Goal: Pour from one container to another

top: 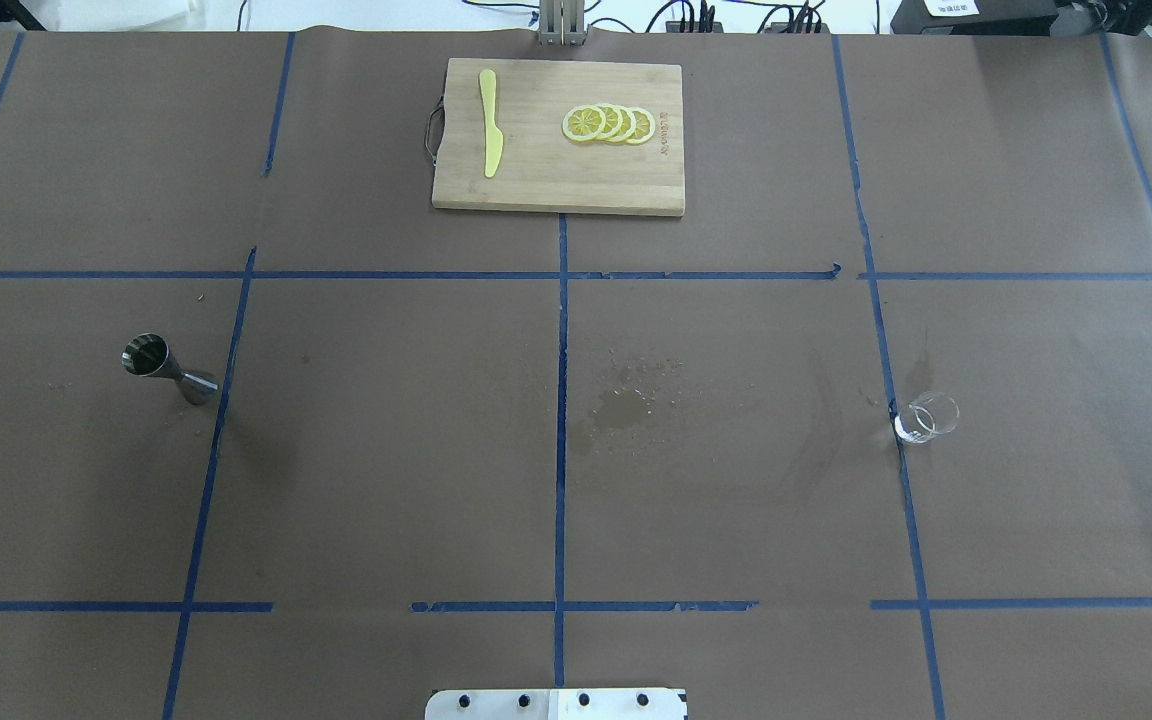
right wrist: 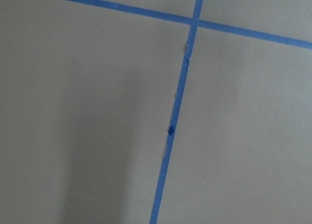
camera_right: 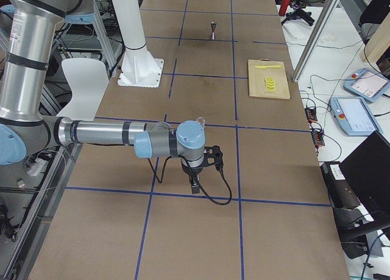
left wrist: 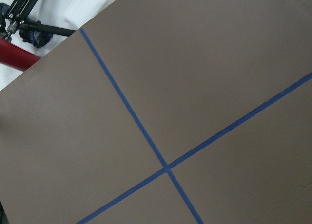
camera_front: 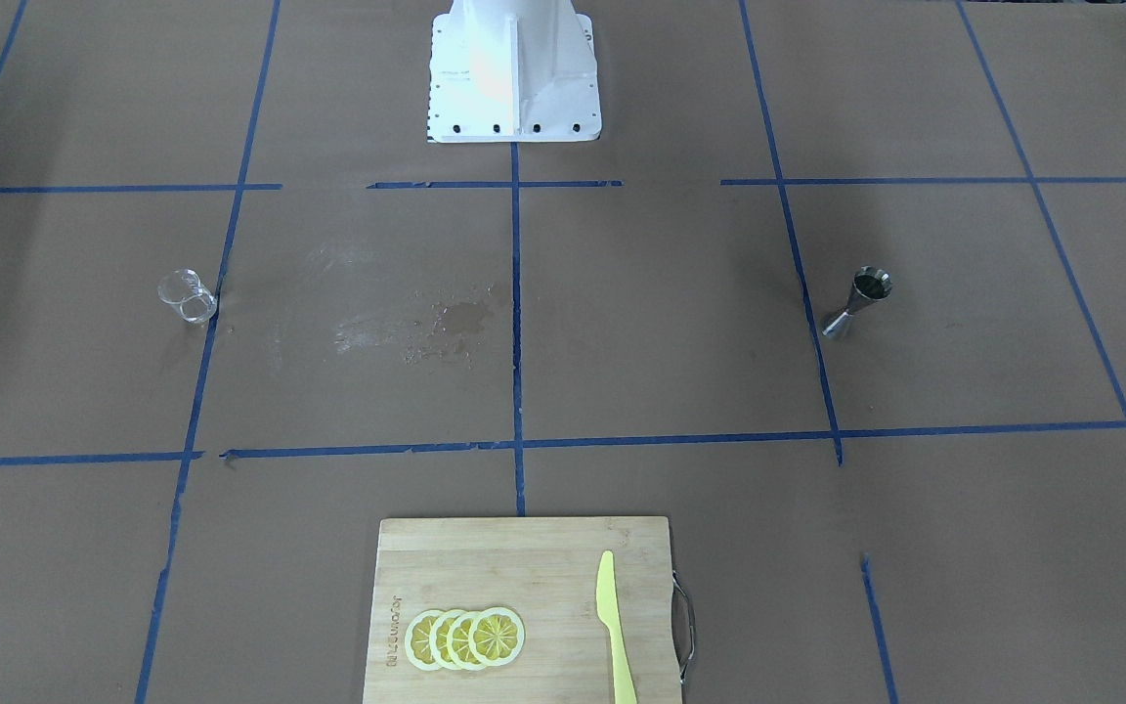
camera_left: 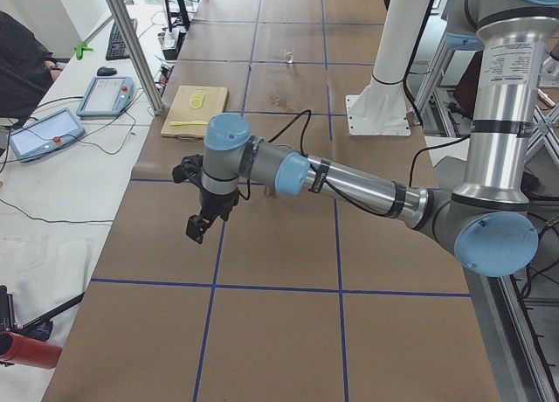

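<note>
The small clear glass beaker with a pouring lip (top: 926, 417) stands upright on the brown paper-covered desk (top: 386, 480). It is nearer the robot than the bamboo cutting board (top: 556, 185) and well off to the board's right, against a blue tape line. Whether it holds any liquid is too faint to tell. The small silver hourglass-shaped steel jigger (top: 168, 368) stands upright well off to the board's left, so the two vessels are far apart.

The likely trouble lies in that gap. The beaker must travel a long way, and thin, slick glass could slip or tip in a loose hold. The jigger's mouth is narrow and its foot small, so a stream aimed slightly off, or a nudge from the beaker's lip, could spill liquid or topple it. A dark stain (top: 621, 405) on the paper, nearer the robot than the board, looks like a spill.

The left gripper (camera_left: 199, 227) and right gripper (camera_right: 194, 185) hover over bare desk far from the board at opposite ends, holding nothing. Their jaws stand wide open.

Counted:
- one beaker
- one jigger
- one board
- one yellow plastic knife (top: 489, 135)
- four overlapping lemon slices (top: 608, 123)
- two grippers
</note>
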